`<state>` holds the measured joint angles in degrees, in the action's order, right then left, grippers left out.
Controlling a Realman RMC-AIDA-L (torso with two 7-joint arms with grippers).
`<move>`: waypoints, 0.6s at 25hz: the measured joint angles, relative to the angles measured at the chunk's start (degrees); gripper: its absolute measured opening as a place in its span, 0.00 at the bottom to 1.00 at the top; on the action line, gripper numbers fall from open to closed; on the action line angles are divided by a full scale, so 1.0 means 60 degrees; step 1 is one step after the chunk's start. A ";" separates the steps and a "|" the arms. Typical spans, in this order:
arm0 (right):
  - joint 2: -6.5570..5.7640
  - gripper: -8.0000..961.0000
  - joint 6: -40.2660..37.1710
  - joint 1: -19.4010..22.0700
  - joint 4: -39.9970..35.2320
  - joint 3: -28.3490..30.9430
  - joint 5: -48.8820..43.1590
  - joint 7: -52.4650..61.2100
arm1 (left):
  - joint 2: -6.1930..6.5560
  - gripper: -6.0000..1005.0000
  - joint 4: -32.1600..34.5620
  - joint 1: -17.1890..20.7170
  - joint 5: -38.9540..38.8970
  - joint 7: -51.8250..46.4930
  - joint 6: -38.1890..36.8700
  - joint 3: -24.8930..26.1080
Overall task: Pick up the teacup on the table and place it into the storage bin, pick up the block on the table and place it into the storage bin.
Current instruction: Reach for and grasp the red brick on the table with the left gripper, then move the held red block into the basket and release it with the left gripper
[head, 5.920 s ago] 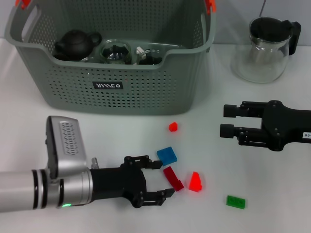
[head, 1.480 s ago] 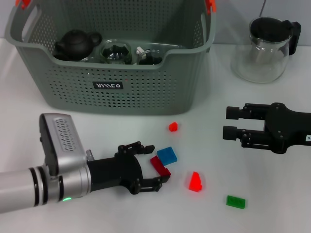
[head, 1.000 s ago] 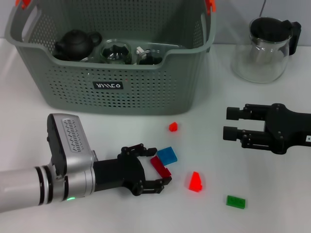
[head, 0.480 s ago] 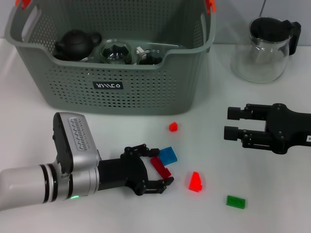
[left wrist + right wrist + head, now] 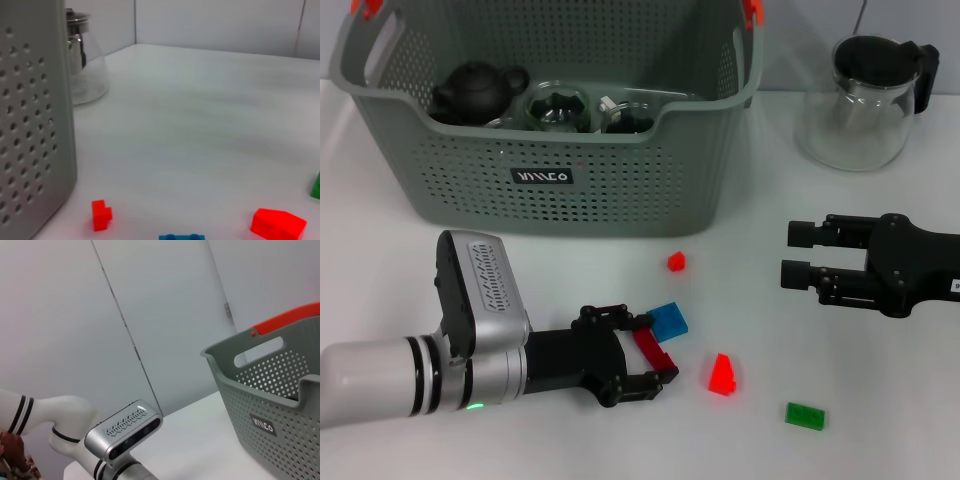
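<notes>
The storage bin [image 5: 550, 140] sits at the table's far side, w/ a dark teapot [image 5: 475, 88] and glass cups inside, so the tea things look already put away, blocks are what's left

Left gripper [image 5: 638, 354] lies low on the table in front of the bin, pointing toward the robot's right. Its fingers are part open, one on each side of the dark red block [image 5: 649, 347], which sits right between the tips. Block is a short flat bar, long axis running diagonally across the gap, so the fingers would close on its ends. Can't tell if they're pressing it yet or just framing it, it looks to rest on the table

Blue block [image 5: 667, 321] touches or nearly touches the dark red one on the bin side, could get nudged. Bright red wedge block [image 5: 722, 374] is just beyond the fingertips, small red block [image 5: 675, 262] nearer the bin, green block [image 5: 805, 415] well apart

Right gripper [image 5: 801, 253] hovers idle off to the right, fingers open, holding nothing, near the glass jug [image 5: 865, 100]. Left arm is far nearer the blocks
</notes>
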<state>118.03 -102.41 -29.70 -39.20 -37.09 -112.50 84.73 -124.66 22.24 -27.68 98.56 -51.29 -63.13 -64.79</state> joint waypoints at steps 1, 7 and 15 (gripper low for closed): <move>-0.0004 0.67 0.0000 0.0000 -0.0001 0.0000 0.0000 0.0004 | -0.0003 0.79 0.0059 0.0031 0.0004 -0.0003 -0.0014 -0.0015; -0.0014 0.67 -0.0021 0.0000 -0.0001 0.0000 0.0000 0.0017 | 0.0021 0.68 0.0366 0.0250 -0.0054 -0.0020 -0.0634 0.0170; -0.0028 0.66 -0.0045 -0.0001 -0.0001 0.0000 0.0000 0.0030 | 0.0087 0.68 0.1500 0.0823 0.0048 -0.0702 -0.1918 0.0758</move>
<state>117.86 -102.68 -29.71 -39.20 -37.09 -112.50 84.91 -124.14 31.24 -22.74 98.85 -55.50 -74.63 -60.24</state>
